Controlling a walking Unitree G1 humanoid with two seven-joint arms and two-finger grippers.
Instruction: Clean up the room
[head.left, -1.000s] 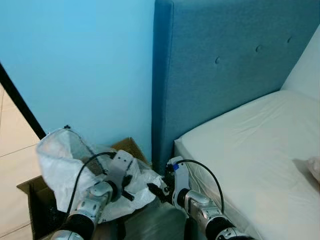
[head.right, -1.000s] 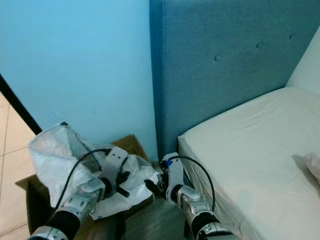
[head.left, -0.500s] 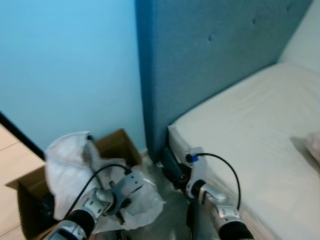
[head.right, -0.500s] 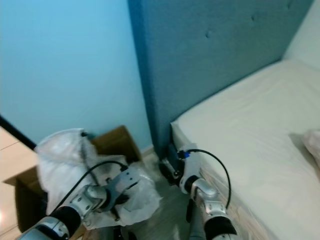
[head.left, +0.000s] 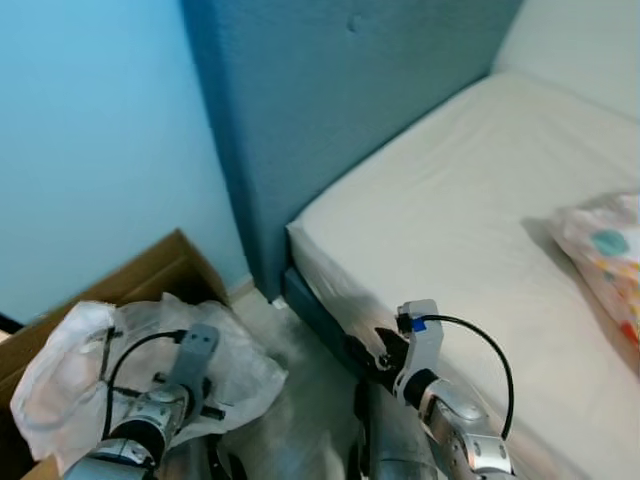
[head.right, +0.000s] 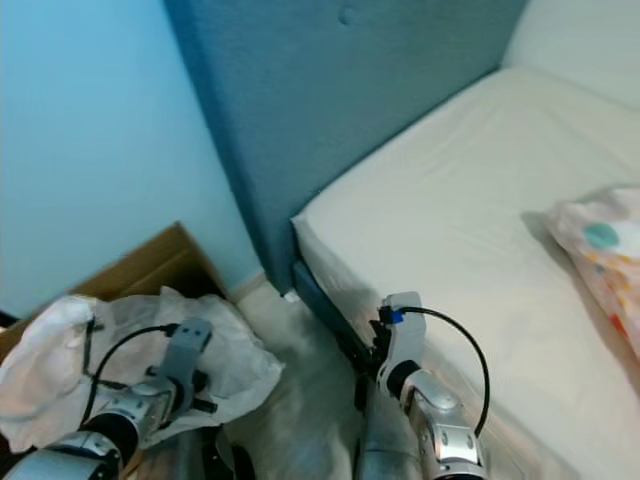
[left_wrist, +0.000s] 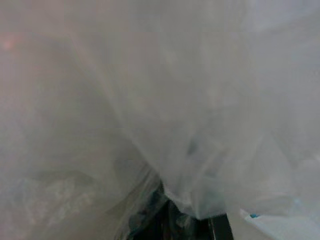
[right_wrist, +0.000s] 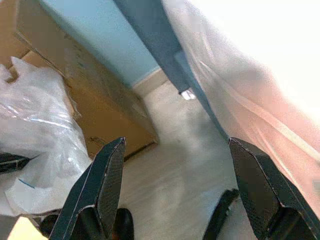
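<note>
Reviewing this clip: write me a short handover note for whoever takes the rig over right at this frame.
Left gripper: pressed into the crumpled white plastic bag; whether it is gripping it cannot be seen.
Right gripper: open and empty, hanging above the pale floor beside the white mattress.
The bag lies over the open brown cardboard box by the light blue wall, next to the blue fabric headboard.
A patterned colourful pillow lies on the mattress.
Done: nothing can be confirmed.
Left: deal with the bag, then tidy the rest.

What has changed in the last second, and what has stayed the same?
The camera turned toward the bed, so a patterned pillow came into view. The right gripper drew away from the plastic bag and now hangs open over the floor. The left gripper still holds the bag beside the cardboard box.
</note>
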